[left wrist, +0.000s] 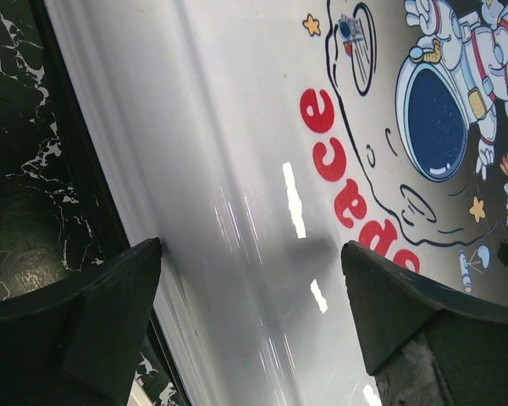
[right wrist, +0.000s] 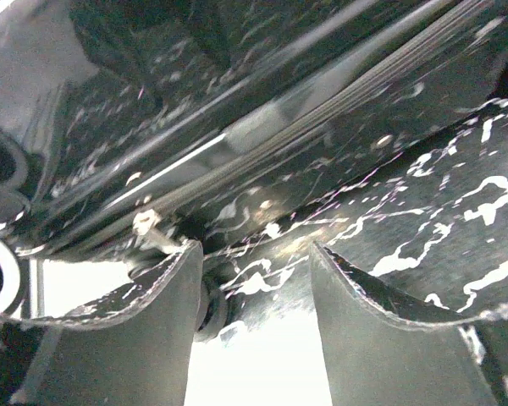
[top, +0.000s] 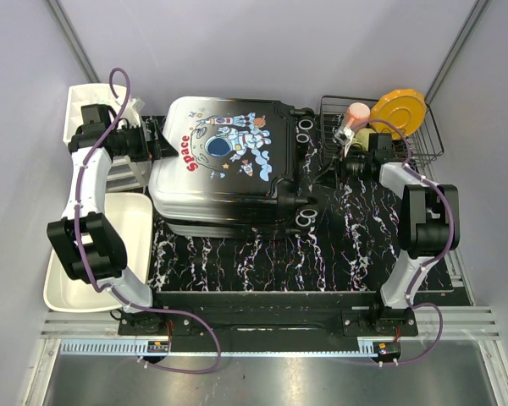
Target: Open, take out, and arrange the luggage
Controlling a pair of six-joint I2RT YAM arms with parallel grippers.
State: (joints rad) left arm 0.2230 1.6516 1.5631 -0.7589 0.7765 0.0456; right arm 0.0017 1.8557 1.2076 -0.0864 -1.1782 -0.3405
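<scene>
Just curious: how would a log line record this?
astronaut suitcase: lying flat | left gripper: open at its edge | right gripper: open by wheels

This is looking like a robot test lab: two robot arms [top: 83, 188] are sitting bolted onto a metal frame [top: 76, 325], with plain white walls [top: 254, 42] standing close around the arms.

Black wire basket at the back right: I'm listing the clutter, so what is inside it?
An orange round plate, a pink-capped bottle and a pale yellow-green item show. The right arm covers whatever lies beneath it.
</scene>
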